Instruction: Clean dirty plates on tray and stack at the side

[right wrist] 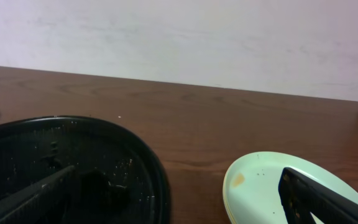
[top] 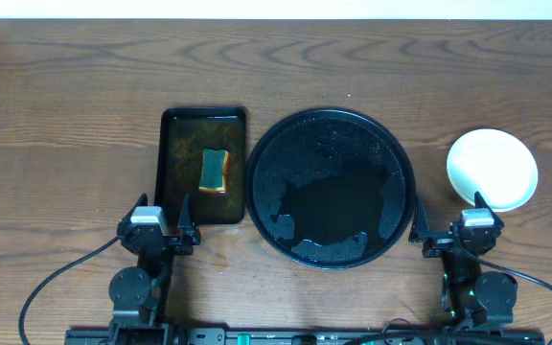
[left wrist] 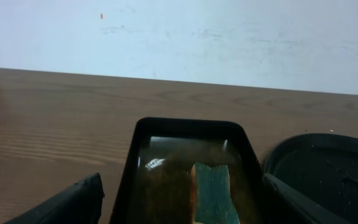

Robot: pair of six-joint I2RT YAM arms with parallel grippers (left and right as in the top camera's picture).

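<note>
The round black tray (top: 331,187) lies at the table's middle, wet and holding no plates; it also shows in the right wrist view (right wrist: 73,168) and the left wrist view (left wrist: 328,168). A single pale plate (top: 492,169) sits on the wood to the tray's right, mint-white with a small yellowish stain on it. My left gripper (top: 157,227) is open and empty at the near end of the sponge tray. My right gripper (top: 464,233) is open and empty, just near of the plate.
A small rectangular black tray (top: 202,165) with brownish water and a green-and-yellow sponge (top: 216,171) stands left of the round tray. A white wall backs the table's far edge.
</note>
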